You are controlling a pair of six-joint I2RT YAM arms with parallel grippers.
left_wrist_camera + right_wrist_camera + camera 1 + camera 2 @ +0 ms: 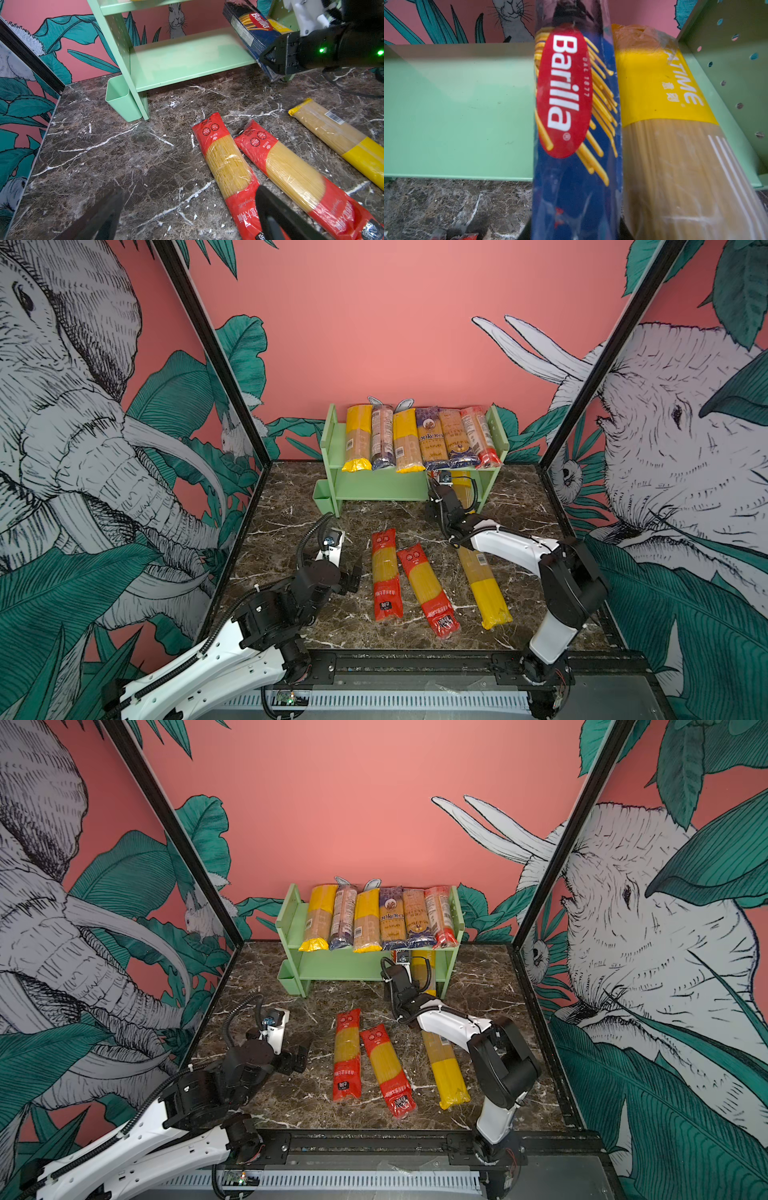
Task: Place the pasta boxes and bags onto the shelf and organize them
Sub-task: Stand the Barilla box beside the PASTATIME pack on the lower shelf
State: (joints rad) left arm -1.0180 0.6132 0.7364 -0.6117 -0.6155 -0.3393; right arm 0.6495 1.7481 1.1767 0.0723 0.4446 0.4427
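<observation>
**Q:** Blue card marked the Barilla box (571,124). Where did it lie relative to the right fingers (274,56)?

**A:** Its near end was clamped between them. The rest ran forward from them, tilted, over the lower tier of the shelf (187,58). Whether it touched that tier could not be told. The shelved yellow bag (664,145) lay on the tier just beside the box, between it and the perforated side panel (726,62).

**Q:** How was such a box expected to handle?

**A:** It was judged light and stiff. Card walls keep their shape, so a hold at one end could steer the whole length. The long overhang might still swing or slip in the grip. The strands inside are brittle, so laying it flat seemed wiser than dropping it.

**Q:** And the left fingers (274,212)?

**A:** They were spread wide and empty, low over the surface (124,155). The nearer red-ended bag (228,166) lay just beside them, then the second red-ended bag (291,176), and farthest off the loose yellow bag (342,141). These were judged soft, with slick film. Lifted by an end they would probably sag, so a hold at mid-length, across the narrow width, seemed better.
</observation>
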